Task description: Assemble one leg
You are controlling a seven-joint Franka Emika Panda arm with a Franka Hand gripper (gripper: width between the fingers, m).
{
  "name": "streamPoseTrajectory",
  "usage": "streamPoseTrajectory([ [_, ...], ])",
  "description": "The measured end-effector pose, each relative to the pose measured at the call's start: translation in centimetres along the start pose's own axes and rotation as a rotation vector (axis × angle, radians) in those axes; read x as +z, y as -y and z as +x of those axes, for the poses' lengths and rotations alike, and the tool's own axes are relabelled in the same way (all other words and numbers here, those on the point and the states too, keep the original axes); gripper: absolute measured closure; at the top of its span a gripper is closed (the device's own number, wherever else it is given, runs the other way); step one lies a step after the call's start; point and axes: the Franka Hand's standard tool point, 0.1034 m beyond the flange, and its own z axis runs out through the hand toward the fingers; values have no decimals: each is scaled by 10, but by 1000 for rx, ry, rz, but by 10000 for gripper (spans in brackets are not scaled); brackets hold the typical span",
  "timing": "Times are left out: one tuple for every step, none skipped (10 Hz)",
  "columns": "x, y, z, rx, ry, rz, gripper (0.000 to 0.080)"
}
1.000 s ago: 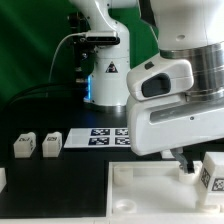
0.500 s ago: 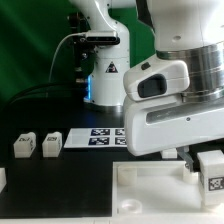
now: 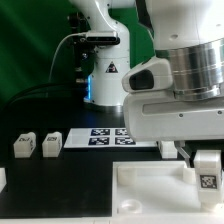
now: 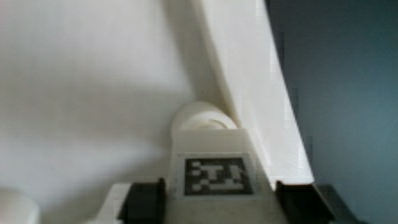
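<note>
My gripper [image 3: 207, 176] is shut on a leg [image 3: 207, 168], a chunky white block with a black-and-white tag. I hold it upright just above the large white panel [image 3: 150, 192], near the corner at the exterior view's right. In the wrist view the leg [image 4: 217, 170] sits between my dark fingers [image 4: 148, 203], tag facing the camera. Its rounded far end [image 4: 205, 122] points at the panel [image 4: 89, 90], close to the raised rim [image 4: 240, 70]. Whether the leg touches the panel is hidden.
Two more legs [image 3: 24, 146] [image 3: 50, 143] stand on the black table at the exterior view's left. A white part [image 3: 2, 178] shows at the left edge. The marker board [image 3: 105, 137] lies behind the panel. The robot base [image 3: 105, 70] stands at the back.
My wrist has turned and the held leg has shifted slightly toward the exterior view's left, now standing squarer over the panel corner. The loose legs have not moved.
</note>
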Motion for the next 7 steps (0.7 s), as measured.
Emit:
streamPoseTrajectory([
  [3,4,-6,174,6,2,503],
  [6,8,-10,299,13,11,503],
  [7,10,-8,442,24,38,503],
  [6,11,-7,546,36,52,503],
  [4,12,-4,588,36,57,503],
  [5,12,-6,586,37,55,503],
  [5,12,-6,572,37,55,503],
])
